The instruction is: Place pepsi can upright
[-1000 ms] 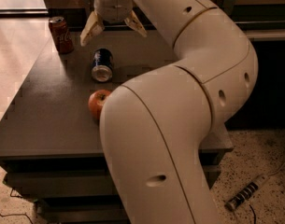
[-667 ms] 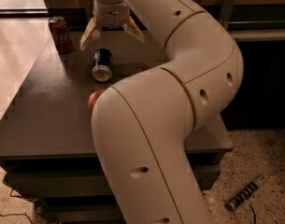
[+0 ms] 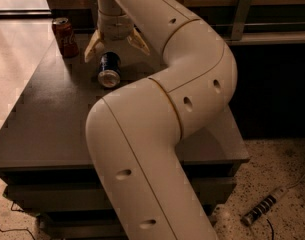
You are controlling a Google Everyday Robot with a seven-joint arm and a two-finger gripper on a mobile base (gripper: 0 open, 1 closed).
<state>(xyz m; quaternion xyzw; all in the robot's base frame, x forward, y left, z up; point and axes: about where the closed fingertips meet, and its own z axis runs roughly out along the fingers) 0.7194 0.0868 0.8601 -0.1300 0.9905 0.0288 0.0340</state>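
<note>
Up in the upper left of the frame, the gripper (image 3: 117, 53) hangs wide open and empty just over the far end of the pepsi can (image 3: 109, 70), which lies on its side on the dark table (image 3: 52, 119). A red Coca-Cola can (image 3: 65, 36) stands upright nearby at far left.

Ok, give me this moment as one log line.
gripper: open, over pepsi can | pepsi can: on its side on table, not gripped | Coca-Cola can: upright, far-left corner
</note>
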